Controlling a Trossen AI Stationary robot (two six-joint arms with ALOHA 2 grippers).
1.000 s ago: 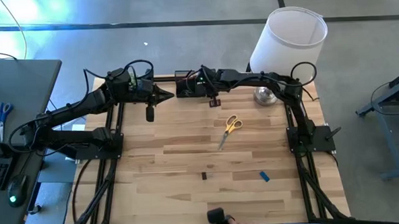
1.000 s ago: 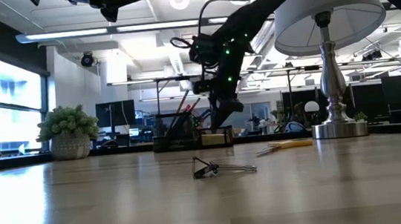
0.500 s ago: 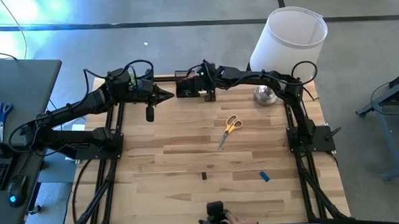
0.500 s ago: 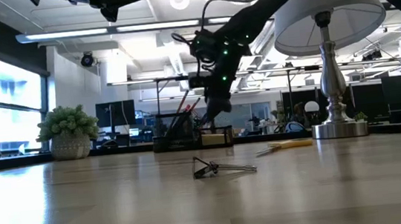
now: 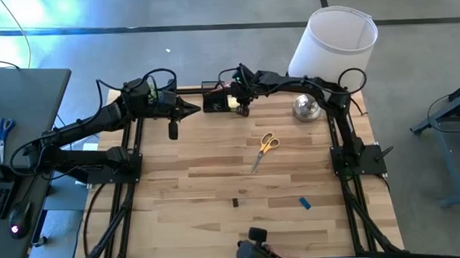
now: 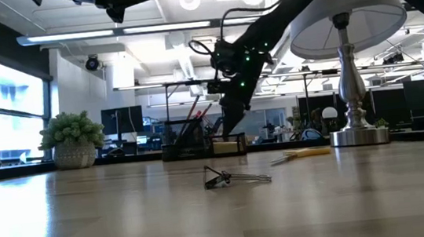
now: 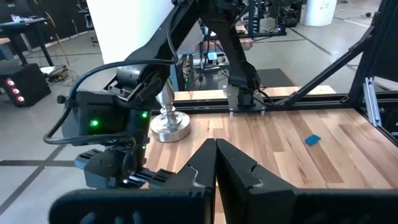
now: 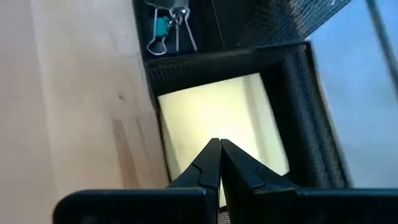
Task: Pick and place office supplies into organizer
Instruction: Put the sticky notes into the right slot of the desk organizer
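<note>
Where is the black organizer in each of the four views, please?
High view: the organizer is at the table's far edge, beside the right hand.
Low view: in the picture's middle, far across the table, behind the binder clip.
Left wrist view: not visible.
Right wrist view: its mesh tray fills the picture, the yellow sticky-note pad inside.
Shared landmark: the yellow pad, also seen in the low view.

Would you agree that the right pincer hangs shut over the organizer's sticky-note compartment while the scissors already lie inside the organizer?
Not quite: the high view shows the scissors lying on the table, away from the organizer. The right pincer does hang shut over the sticky-note pad.
</note>
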